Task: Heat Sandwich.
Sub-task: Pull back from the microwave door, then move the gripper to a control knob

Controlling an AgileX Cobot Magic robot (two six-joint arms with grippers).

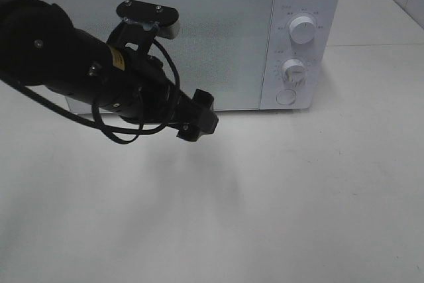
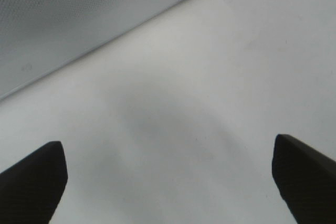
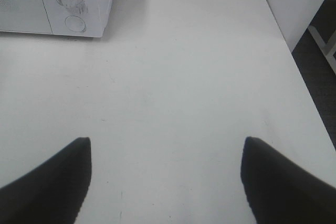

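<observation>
We see our left gripper (image 2: 167, 145) hanging over the white table (image 1: 298, 197), just in front of the microwave (image 1: 212, 38), whose door is shut. Its fingers are spread wide with nothing between them. Our right gripper (image 3: 165, 142) is likewise spread and empty, over the table beside the microwave. The sandwich shows in no view, so we cannot place it relative to either gripper.

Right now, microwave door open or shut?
Shut. In the high view the microwave door sits flush with the control panel, with no gap along the seam and no interior showing.
</observation>
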